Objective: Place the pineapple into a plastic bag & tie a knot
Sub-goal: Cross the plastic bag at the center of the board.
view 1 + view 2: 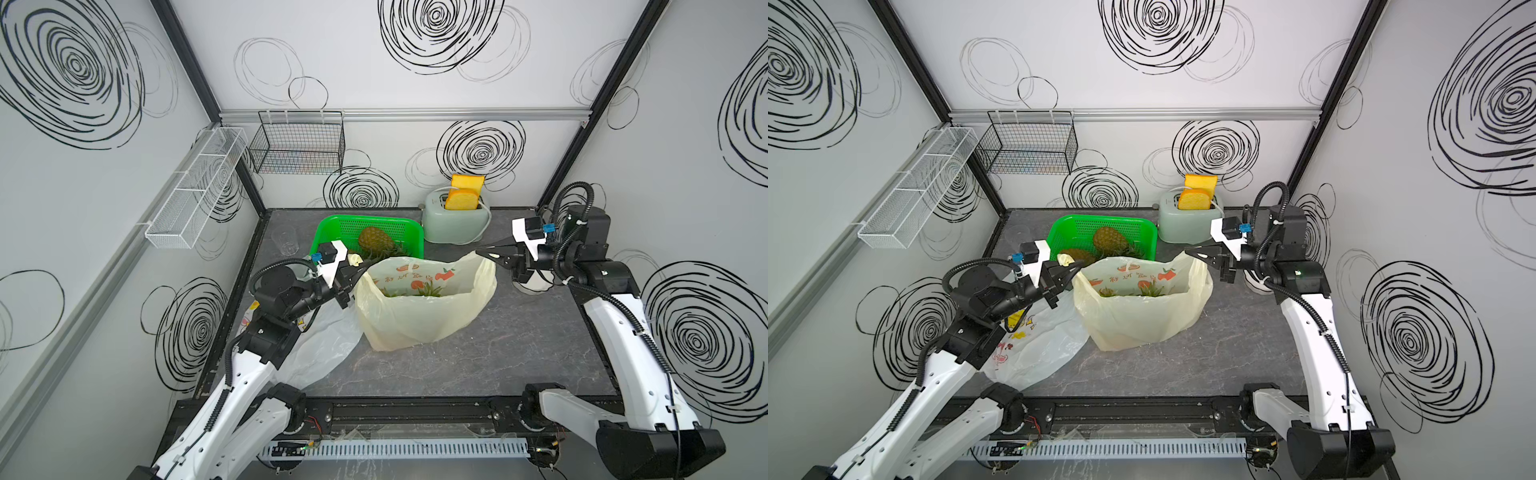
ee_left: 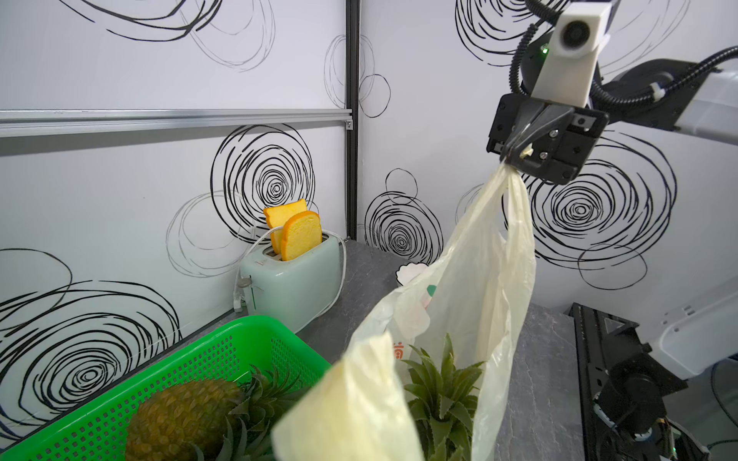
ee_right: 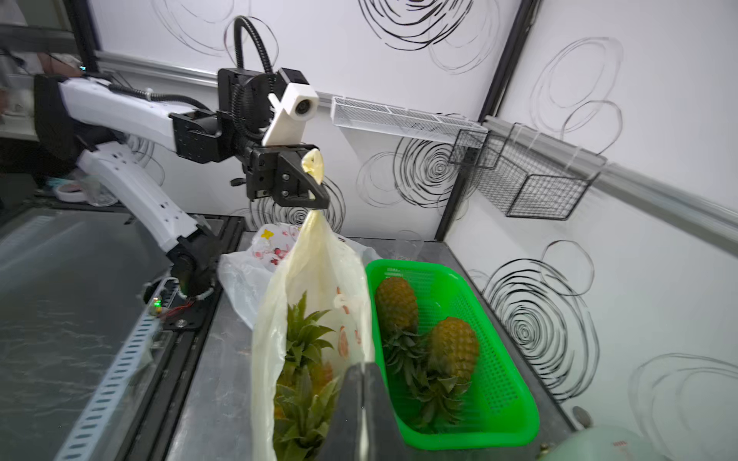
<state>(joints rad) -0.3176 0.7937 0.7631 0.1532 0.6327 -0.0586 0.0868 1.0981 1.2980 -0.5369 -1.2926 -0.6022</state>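
Because the pineapple (image 1: pixel 430 289) sits leaves-up inside the cream bag (image 1: pixel 424 320) at mid-table, the left gripper (image 1: pixel 362 267) and right gripper (image 1: pixel 482 252) each clamp a handle, holding the mouth stretched wide, likely for knotting; behind, a green basket (image 1: pixel 332 226) keeps spare fruit.

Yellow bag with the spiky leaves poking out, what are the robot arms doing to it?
The two arms hold the yellow bag up by its top corners. The left claw and the right claw are both shut on it, with the mouth open between them. Spiky pineapple leaves show inside, so fruit is already bagged. No knot is tied yet. Two more pineapples lie in the green basket behind.
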